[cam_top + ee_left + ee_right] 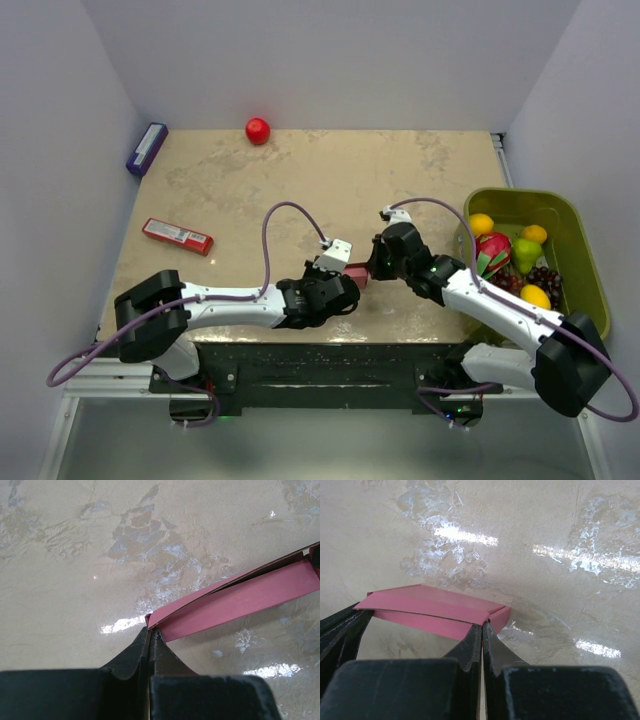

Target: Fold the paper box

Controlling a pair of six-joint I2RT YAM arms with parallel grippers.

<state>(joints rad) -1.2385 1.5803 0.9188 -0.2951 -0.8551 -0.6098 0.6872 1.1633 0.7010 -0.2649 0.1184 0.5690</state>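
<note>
The paper box (357,275), a pink card folded into a box shape, is found toward the table's (300,180) 6 o'clock edge, stretched between the two arms. The left claw (151,631) is clenched on one end of it, with the pink edge pinched at the fingertips. The right claw (482,626) is clamped on the opposite corner. Whether the card touches the table cannot be told. A red ball (258,130) is seen at 12 o'clock, a red bar packet (177,235) at 9 o'clock, and a green bin (520,193) holding fruit (528,250) at 3 o'clock.
</note>
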